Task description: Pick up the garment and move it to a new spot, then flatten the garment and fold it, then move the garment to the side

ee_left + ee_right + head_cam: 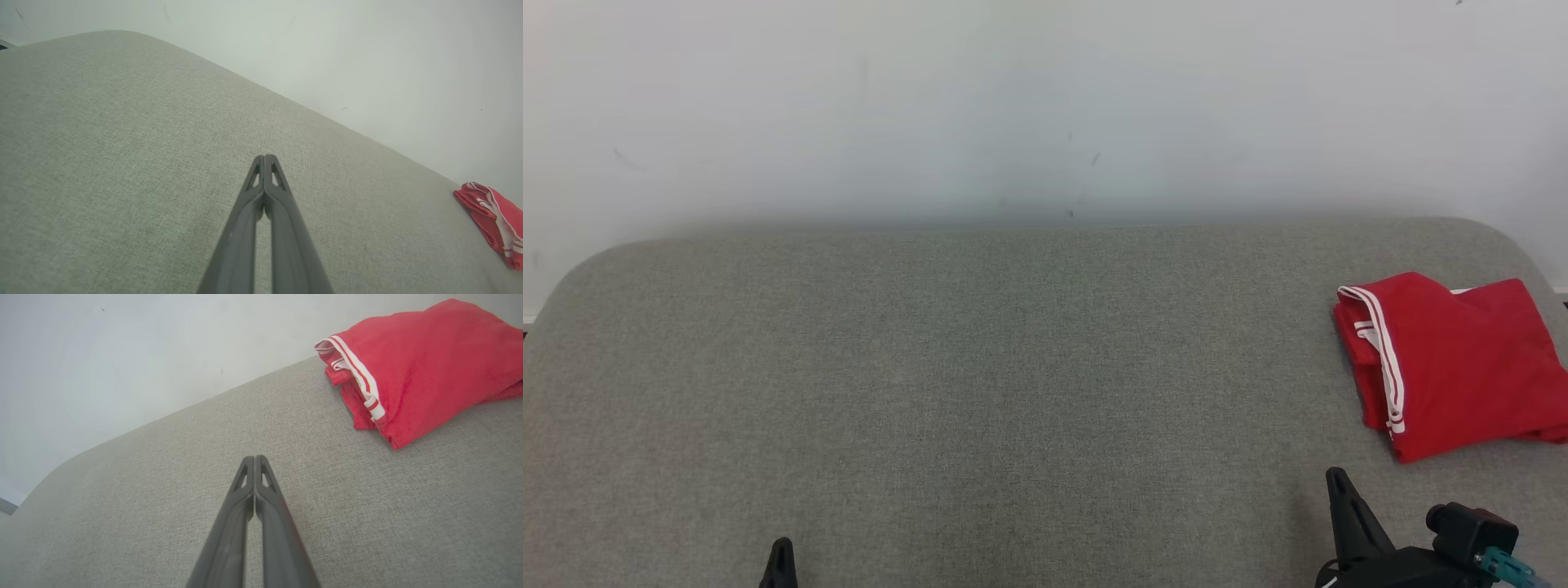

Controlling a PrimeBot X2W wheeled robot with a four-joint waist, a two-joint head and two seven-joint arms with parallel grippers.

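The folded red white-striped garment [1454, 367] lies at the worktop's [980, 367] 3 o'clock edge, 1 o'clock from the nearer right tool [1334, 475]; it and the left tool [783, 545] are pinched closed, empty.

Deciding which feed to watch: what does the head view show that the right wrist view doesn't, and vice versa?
Head view: the left claw at lower left, the right claw at lower right, apart from the garment, and the grey surface with both rounded far corners. Right wrist view: its claw's fingers pressed together, empty, and the garment's white-striped edge up close. Both: the folded red garment, the grey surface, the pale wall.
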